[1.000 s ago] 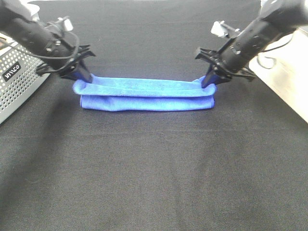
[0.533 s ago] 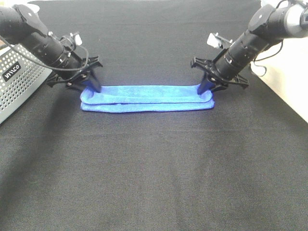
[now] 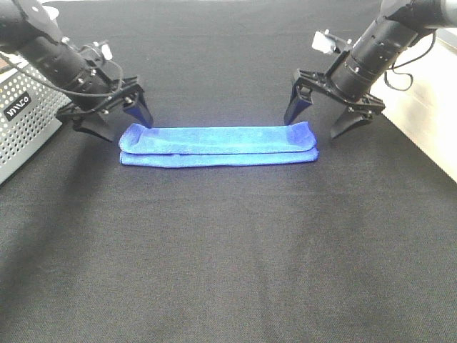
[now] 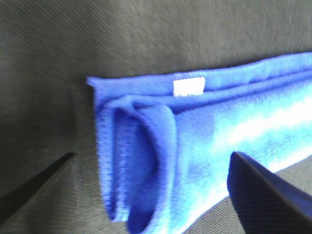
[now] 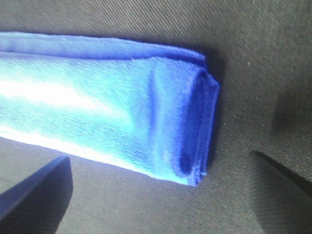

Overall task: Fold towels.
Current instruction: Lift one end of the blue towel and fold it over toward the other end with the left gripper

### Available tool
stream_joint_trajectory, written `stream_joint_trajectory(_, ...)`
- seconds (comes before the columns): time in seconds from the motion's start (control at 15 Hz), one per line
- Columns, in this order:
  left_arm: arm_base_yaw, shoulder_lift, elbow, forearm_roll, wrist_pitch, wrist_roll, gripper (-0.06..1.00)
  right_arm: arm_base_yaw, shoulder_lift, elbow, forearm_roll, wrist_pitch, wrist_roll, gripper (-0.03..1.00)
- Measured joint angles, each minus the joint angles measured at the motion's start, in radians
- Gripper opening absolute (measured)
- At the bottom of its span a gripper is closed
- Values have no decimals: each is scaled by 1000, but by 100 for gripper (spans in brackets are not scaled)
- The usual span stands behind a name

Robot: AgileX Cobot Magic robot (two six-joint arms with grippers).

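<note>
A blue towel (image 3: 218, 145) lies folded into a long narrow strip on the black table, a little behind the middle. My left gripper (image 3: 120, 123) is open and hovers over the towel's left end, holding nothing. My right gripper (image 3: 323, 121) is open over the towel's right end, its fingers straddling it. The left wrist view shows the towel's folded left end (image 4: 146, 161) with a white tag (image 4: 189, 86) between the open fingertips. The right wrist view shows the folded right end (image 5: 190, 126) between the two spread fingers.
A grey perforated metal box (image 3: 21, 118) stands at the left edge of the table. A pale surface (image 3: 428, 107) lies beyond the table's right edge, with a cable over it. The black cloth (image 3: 228, 250) runs to the front edge.
Both grippers were shut on the towel's ends, laid the folded towel down on the table, then opened and let go. The towel now lies flat and both grippers are still over its ends.
</note>
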Motion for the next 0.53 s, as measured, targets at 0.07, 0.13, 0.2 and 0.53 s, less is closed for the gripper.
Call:
stream_joint_trajectory(0.07, -3, 6, 0, 0, -4, 0, 77, 0, 0, 0, -1, 1, 0, 89)
stream_joint_trajectory(0.13, -8, 22, 0, 1, -18, 0, 77, 0, 0, 0, -3, 1, 0, 89)
stream_joint_trajectory(0.2, -11, 34, 0, 1, -28, 0, 77, 0, 0, 0, -3, 1, 0, 89)
stream_joint_trajectory(0.53, -22, 54, -1, -6, -51, 0, 77, 0, 0, 0, -6, -16, 0, 89)
